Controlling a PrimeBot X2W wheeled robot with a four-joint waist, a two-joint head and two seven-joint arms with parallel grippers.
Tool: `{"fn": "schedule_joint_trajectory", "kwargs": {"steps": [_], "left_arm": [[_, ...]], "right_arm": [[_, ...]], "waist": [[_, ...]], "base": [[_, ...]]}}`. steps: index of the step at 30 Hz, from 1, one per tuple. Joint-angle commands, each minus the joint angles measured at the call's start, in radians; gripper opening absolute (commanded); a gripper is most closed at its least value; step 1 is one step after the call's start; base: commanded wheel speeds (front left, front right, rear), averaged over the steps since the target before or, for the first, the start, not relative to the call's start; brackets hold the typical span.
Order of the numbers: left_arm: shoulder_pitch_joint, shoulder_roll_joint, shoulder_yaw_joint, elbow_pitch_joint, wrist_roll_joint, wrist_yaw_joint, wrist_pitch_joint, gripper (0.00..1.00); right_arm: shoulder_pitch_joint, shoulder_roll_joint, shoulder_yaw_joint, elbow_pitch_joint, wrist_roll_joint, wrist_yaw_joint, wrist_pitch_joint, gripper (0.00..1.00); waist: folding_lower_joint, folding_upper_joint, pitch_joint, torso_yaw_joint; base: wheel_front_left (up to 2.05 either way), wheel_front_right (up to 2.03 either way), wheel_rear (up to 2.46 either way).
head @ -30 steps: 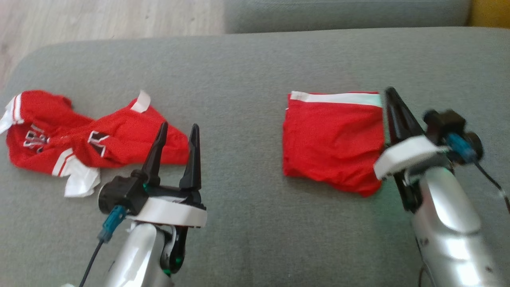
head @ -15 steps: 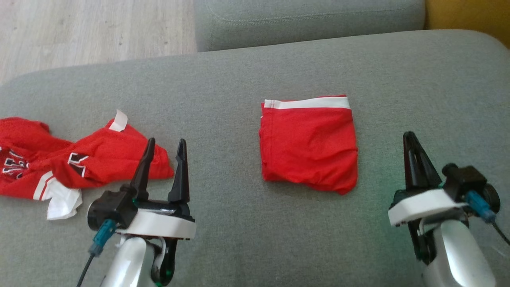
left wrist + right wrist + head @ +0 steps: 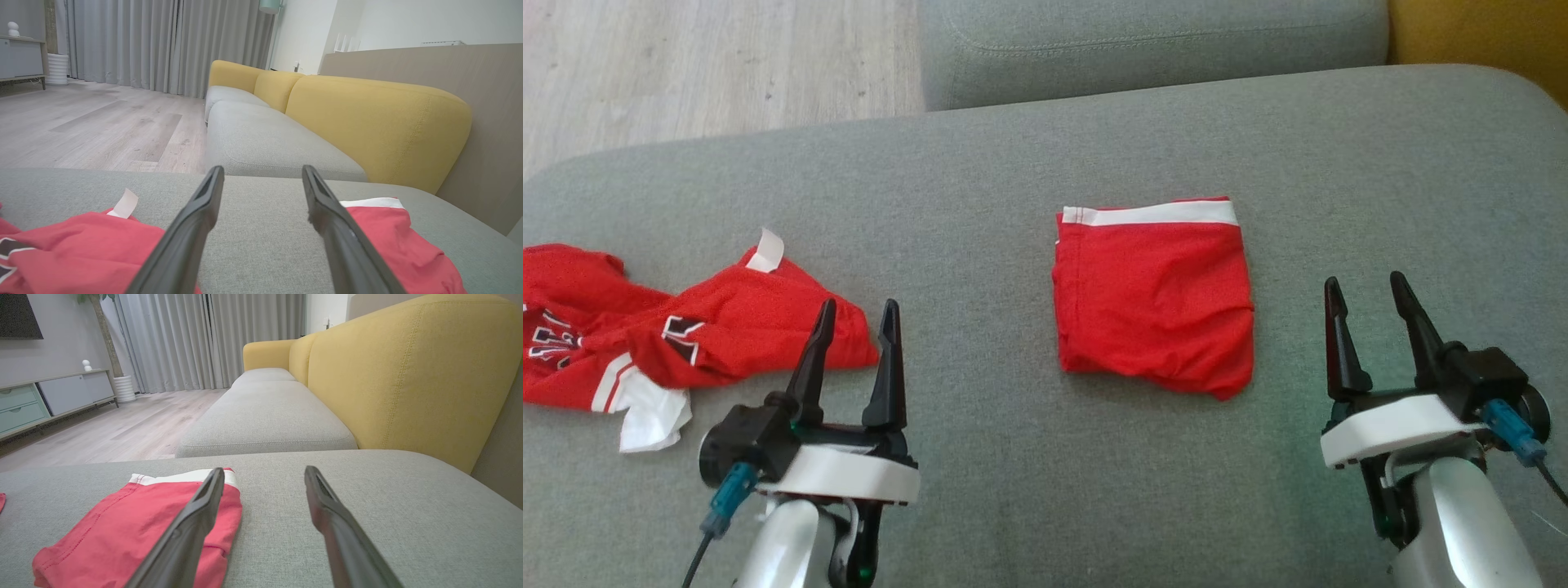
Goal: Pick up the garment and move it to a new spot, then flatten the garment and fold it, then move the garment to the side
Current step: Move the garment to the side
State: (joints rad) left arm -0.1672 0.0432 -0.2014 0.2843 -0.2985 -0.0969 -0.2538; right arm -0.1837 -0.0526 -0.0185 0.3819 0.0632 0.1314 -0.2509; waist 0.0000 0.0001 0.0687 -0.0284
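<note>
The folded red garment (image 3: 1153, 296) with a white waistband lies flat in the middle of the grey sofa cushion (image 3: 1013, 188); it also shows in the right wrist view as the garment (image 3: 122, 526) and in the left wrist view as the garment (image 3: 396, 241). My right gripper (image 3: 1364, 294) stands open to the right of it, apart from the cloth, nothing between its fingers. My left gripper (image 3: 858, 314) is open at the lower left, its left fingertip over the right end of a crumpled red jersey (image 3: 678, 335), the other just right of it.
The crumpled red jersey with white trim and black lettering (image 3: 69, 257) lies at the cushion's left. A second grey seat (image 3: 1152, 41) sits beyond, with yellow backrests (image 3: 408, 371) to the right. Wooden floor (image 3: 703, 65) lies past the far left edge.
My right gripper has drawn back from the folded garment's right edge and opened. The camera shifted early on; the garment lies still. The left gripper has hardly moved.
</note>
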Motion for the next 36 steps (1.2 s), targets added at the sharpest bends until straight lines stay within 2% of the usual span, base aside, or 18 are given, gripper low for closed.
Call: {"fn": "schedule_joint_trajectory", "kwargs": {"steps": [1,12,16,25,33,34,35,36], "left_arm": [[-0.029,0.007,0.034,-0.032,0.005,-0.001,-0.008,1.00],[-0.068,0.007,0.007,-0.040,0.004,-0.003,-0.008,1.00],[-0.089,0.007,-0.012,-0.042,-0.003,-0.004,-0.008,1.00],[-0.129,0.007,-0.052,-0.030,-0.018,-0.002,-0.008,1.00],[-0.140,0.007,-0.065,-0.025,-0.025,0.006,-0.008,1.00],[-0.140,0.007,-0.066,-0.024,-0.025,0.007,-0.008,1.00],[-0.140,0.007,-0.066,-0.024,-0.025,0.007,-0.008,1.00],[-0.141,0.007,-0.067,-0.024,-0.024,0.008,-0.008,1.00]], "right_arm": [[-0.020,0.002,0.023,-0.035,0.002,-0.001,-0.011,1.00],[-0.090,0.002,0.013,0.022,-0.025,-0.001,0.040,1.00],[-0.138,0.002,0.016,0.097,-0.013,-0.001,0.078,1.00],[-0.252,0.002,0.059,0.325,0.105,-0.001,0.179,1.00],[-0.316,0.002,0.106,0.480,0.096,-0.001,0.199,1.00],[-0.323,0.002,0.111,0.492,0.093,-0.001,0.194,0.42],[-0.323,0.002,0.111,0.492,0.093,-0.001,0.194,0.42],[-0.330,0.002,0.115,0.502,0.090,-0.001,0.188,0.00]], "waist": [[0.0000,-0.0001,0.002,0.002],[0.0000,-0.0001,0.059,0.036],[0.0000,-0.0001,0.094,0.061],[0.0000,-0.0001,0.152,0.123],[0.0000,-0.0001,0.167,0.147],[0.0000,-0.0001,0.168,0.147],[0.0000,-0.0001,0.168,0.147],[0.0000,-0.0001,0.169,0.147]], "base": [[0.00,0.00,0.00],[0.00,0.00,0.00],[0.00,0.00,0.00],[0.00,0.00,0.00],[0.00,0.00,0.00],[0.00,0.00,0.00],[0.00,0.00,0.00],[0.00,0.00,0.00]]}}
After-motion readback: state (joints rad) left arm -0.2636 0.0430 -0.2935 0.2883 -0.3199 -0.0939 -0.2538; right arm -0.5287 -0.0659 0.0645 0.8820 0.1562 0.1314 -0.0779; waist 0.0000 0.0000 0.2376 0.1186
